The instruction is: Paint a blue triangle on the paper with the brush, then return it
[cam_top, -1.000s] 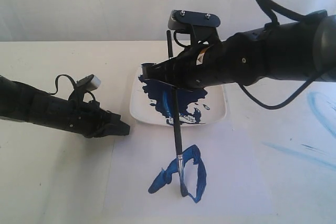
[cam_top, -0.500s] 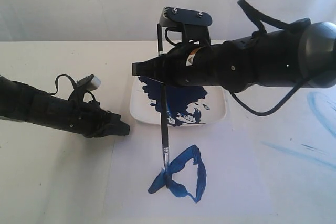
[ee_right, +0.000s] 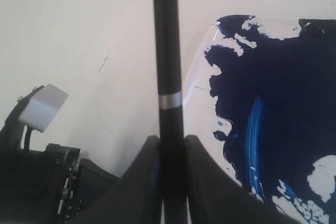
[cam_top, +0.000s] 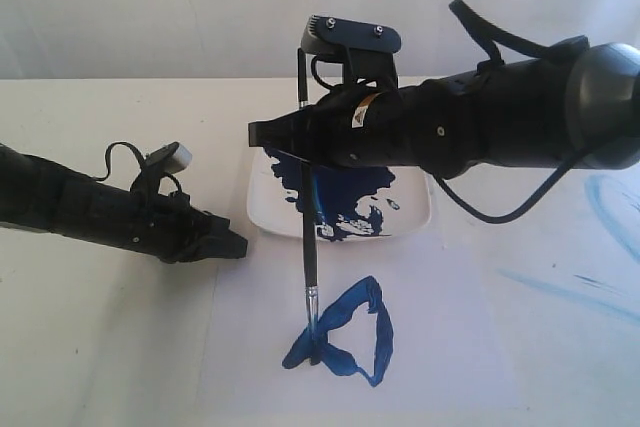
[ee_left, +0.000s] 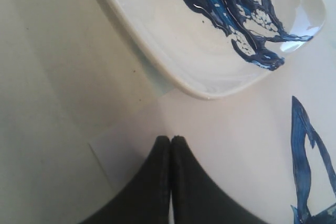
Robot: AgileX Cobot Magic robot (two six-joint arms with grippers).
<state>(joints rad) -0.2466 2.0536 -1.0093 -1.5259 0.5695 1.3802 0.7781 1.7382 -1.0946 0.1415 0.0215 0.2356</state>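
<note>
This looks like a robotics lab bench set up for a painting trial. A bare cream surface (cam_top: 90, 347) runs under a plain white backdrop (cam_top: 150, 7) across the top of the frame. A black left arm (cam_top: 70, 209) and a black right arm (cam_top: 500, 122) reach in, trailing a loose cable (cam_top: 500, 218). A small camera box (cam_top: 352, 35) sits on the right arm. A sheet of paper (cam_top: 450, 327) lies at the lower centre. Pale blue paint streaks (cam_top: 610, 212) stain the surface at the right edge.
</note>
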